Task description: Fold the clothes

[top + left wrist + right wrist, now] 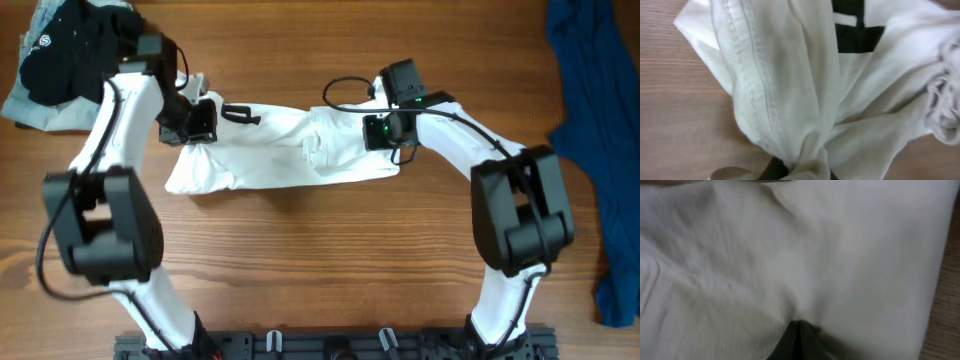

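The white T-shirt [270, 150] lies bunched in a long band across the middle of the table, with a bit of black lettering [238, 114] showing near its left end. My left gripper [197, 128] is shut on the shirt's left end; in the left wrist view the cloth [790, 100] hangs from the jaws [802, 172] with a stitched hem and black print [857, 30] visible. My right gripper [380, 135] is shut on the shirt's right end; in the right wrist view white cloth [805, 255] fills the frame around the closed fingertips [799, 330].
A dark blue garment [590, 120] lies along the right edge. A black garment [70, 45] lies on a pale grey-blue one [25, 105] at the far left corner. Bare wooden table [330, 260] lies in front of the shirt.
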`<act>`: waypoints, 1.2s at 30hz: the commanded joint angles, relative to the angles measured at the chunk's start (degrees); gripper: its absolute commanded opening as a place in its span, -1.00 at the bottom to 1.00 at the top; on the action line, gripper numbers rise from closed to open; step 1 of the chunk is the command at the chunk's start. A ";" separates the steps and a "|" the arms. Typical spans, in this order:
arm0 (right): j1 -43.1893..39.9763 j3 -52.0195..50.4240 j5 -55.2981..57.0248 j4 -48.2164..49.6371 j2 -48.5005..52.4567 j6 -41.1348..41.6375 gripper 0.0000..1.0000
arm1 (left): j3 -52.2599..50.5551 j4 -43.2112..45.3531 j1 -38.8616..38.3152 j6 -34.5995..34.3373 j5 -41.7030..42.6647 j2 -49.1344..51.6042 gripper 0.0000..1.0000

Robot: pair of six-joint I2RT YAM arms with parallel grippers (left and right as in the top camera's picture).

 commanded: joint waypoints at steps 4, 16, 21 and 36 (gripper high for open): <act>0.00 -0.74 -4.04 1.46 6.23 1.66 -0.91 | 0.07 -0.59 -5.73 -1.14 3.17 -5.27 -0.92; -1.68 -0.66 -10.47 3.72 5.77 3.39 -0.92 | 0.04 21.38 -26.99 -27.12 3.10 -3.15 -0.92; -8.46 0.87 -20.63 5.70 -3.58 4.55 -0.91 | 0.04 25.33 -30.23 -28.70 3.13 0.85 -0.92; -24.94 0.98 -23.69 0.98 -26.58 3.76 -0.91 | 0.24 36.30 -36.72 -28.55 3.15 3.52 1.00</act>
